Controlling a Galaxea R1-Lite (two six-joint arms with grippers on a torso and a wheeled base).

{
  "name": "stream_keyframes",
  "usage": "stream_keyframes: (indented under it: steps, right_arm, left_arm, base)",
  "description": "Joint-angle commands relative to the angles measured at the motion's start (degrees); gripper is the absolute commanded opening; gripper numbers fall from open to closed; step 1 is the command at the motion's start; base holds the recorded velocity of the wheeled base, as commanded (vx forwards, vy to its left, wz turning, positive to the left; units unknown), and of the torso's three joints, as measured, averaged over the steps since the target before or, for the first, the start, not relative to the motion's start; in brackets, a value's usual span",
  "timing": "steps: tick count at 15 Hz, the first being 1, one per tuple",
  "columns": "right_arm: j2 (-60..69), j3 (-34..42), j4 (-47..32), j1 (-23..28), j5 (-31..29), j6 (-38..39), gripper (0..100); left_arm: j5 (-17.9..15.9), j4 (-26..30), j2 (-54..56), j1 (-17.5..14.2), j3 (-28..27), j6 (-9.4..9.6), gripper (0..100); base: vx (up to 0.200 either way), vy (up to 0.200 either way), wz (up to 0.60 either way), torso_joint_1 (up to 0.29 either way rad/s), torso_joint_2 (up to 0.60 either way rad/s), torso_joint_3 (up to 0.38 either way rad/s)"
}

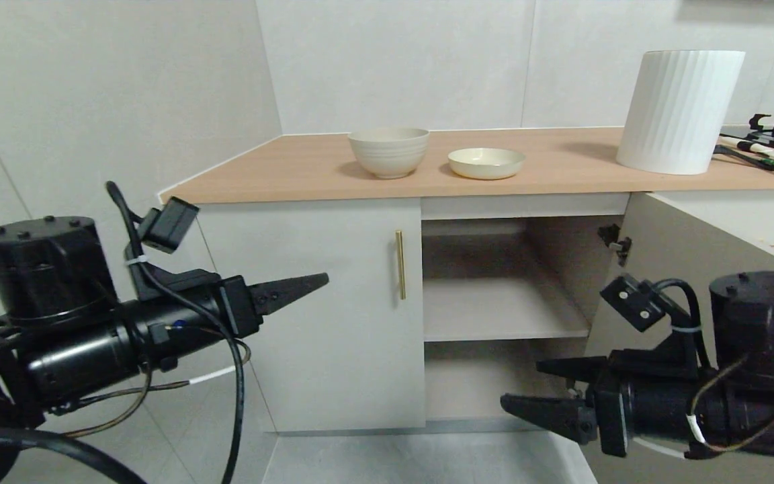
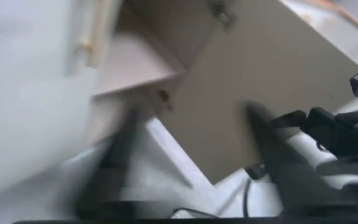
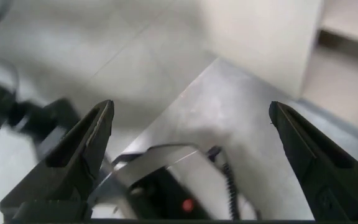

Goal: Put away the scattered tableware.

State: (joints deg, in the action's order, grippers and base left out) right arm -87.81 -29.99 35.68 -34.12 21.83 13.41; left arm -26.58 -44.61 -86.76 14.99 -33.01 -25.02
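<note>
Right claw (image 1: 521,384) (spread wide) hangs low; bowl (image 1: 388,152), plate (image 1: 486,163) on counter (image 1: 562,171).

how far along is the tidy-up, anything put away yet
Done: the cabinet door is open. In hand: nothing; the left gripper and right gripper are open, low in front of the cabinet. Left: the bowl and plate sit on the counter, and both have to go onto the shelf.

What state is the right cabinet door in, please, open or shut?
Open: the right cabinet door is swung outward, exposing the shelf inside.
</note>
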Motion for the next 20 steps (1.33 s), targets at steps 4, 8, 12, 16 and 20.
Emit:
stream_keyframes:
  steps: [4,8,12,16,20]
  right_arm:
    - [-9.6,-20.4,-14.9,3.4,-8.9,-5.8,100]
    - [-9.3,-29.2,-29.7,3.4,-17.6,-1.7,100]
    - [-5.7,-27.8,-29.5,4.2,-19.3,-1.0,100]
    - [-4.2,-25.9,-29.4,4.2,-18.9,-1.4,100]
    - [-4.6,-24.4,-29.4,4.2,-18.8,-1.7,100]
  left_arm:
    - [-0.1,11.1,11.3,-9.9,-2.1,2.16,100]
    - [0.2,24.1,13.9,-10.7,-6.5,7.17,100]
    - [-0.3,24.1,10.6,-10.1,-6.4,7.17,100]
    - [-0.3,24.1,10.7,-10.0,-6.3,7.17,100]
    - [-0.3,24.1,10.7,-10.0,-6.3,7.17,100]
  base:
    - [0.0,0.0,0.0,0.0,0.0,0.0]
    - [0.0,0.0,0.0,0.0,0.0,0.0]
    - [0.0,0.0,0.0,0.0,0.0,0.0]
    - [0.15,0.0,0.0,-0.001,0.0,0.002]
    - [0.2,0.0,0.0,0.002,0.0,0.0]
